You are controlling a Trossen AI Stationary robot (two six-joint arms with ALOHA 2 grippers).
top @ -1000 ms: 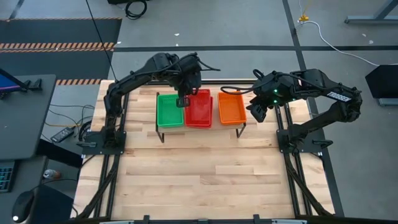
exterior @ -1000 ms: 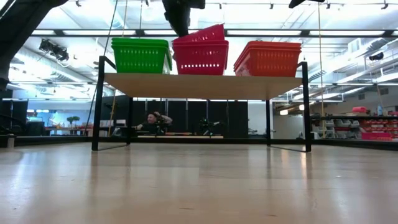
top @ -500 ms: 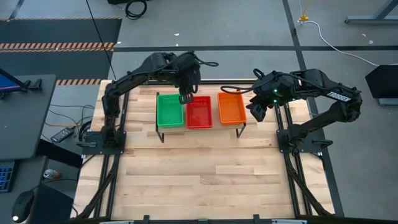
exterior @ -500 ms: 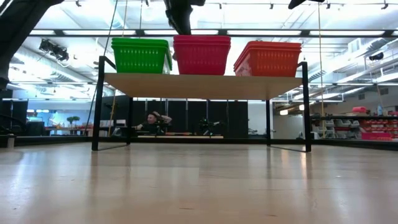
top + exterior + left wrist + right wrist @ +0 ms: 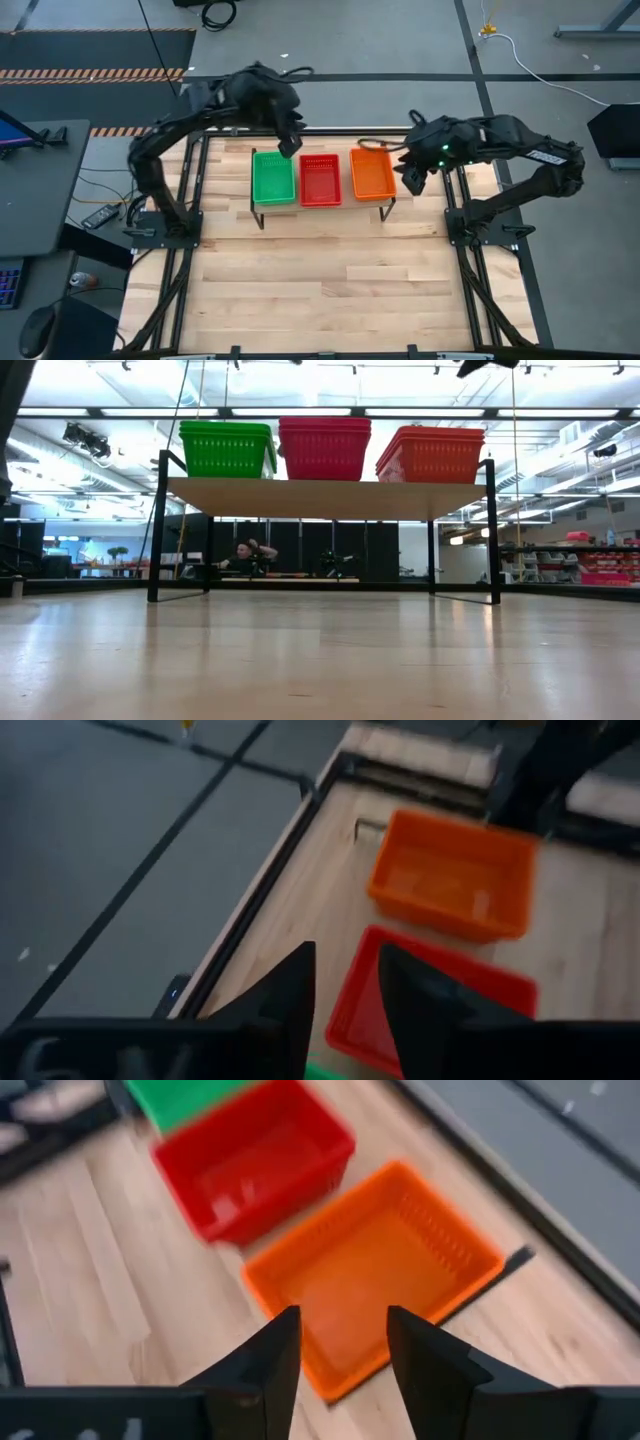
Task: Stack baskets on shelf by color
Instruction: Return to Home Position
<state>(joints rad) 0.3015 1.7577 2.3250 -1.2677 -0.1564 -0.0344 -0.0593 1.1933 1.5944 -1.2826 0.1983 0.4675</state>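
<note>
Left claw (image 5: 290, 148): you've got it up over the far edge of the shelf, above the seam between green and red, fingers (image 5: 290, 990) a narrow gap apart and nothing between them
Right claw (image 5: 408, 180): it sits just off the orange end of the shelf, fingers (image 5: 275, 1355) spread, gripping nothing, looking at a slant down into the orange stack
Green baskets (image 5: 273, 177): stacked at your left end of the shelf, square and level in the low view
Red baskets (image 5: 320, 180): stacked in the middle, just beside the green, top rim level
Orange baskets (image 5: 372, 173): stacked at your right end, a small gap from the red, the layers a touch askew on the side facing red
Shelf (image 5: 320, 498): light plank on black legs, all three colour stacks in a row on top
Tabletop (image 5: 320, 280): slatted wood, the shelf standing at its far side between your two arms
</note>
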